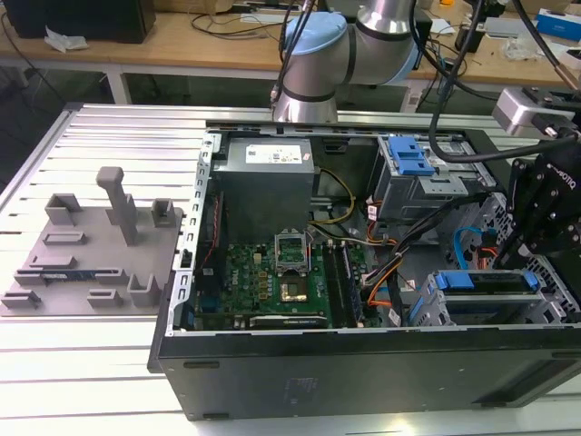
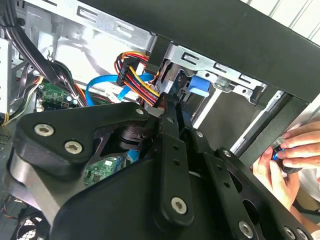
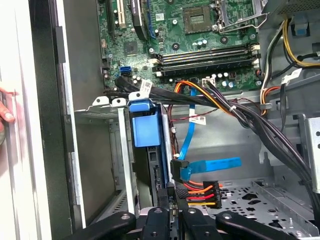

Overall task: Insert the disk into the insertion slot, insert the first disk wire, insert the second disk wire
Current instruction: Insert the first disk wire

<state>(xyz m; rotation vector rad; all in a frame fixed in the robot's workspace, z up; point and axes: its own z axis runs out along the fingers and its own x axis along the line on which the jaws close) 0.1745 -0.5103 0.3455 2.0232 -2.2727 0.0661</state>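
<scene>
The flat silver disk (image 1: 486, 282) in its bright blue plastic carrier is seen seated in the low grey perforated sheet-metal insertion slot (image 1: 427, 309), at the exterior view's right end of the open black tower computer case (image 1: 363, 372), which is laid on its side on the ribbed aluminium surface (image 1: 118, 363). The 1st step is therefore judged done, and the disk's rear edge is left exposed so that plugs can be reached from inside the case. In the first wrist view the bundle of red, orange and black wires (image 3: 202, 190) is held level with that rear edge, its small black plug turned toward the disk. The black gripper (image 3: 171, 192) is set just beside it. In the second wrist view the 2 fingers (image 2: 170, 145) are drawn narrow, almost together, and are judged to be pinched on the plug, though the contact itself is hidden. The thin flat bright-blue cable (image 3: 189, 140) is hung from the motherboard to a plug near the disk. Whether that plug is seated cannot be told.
</scene>
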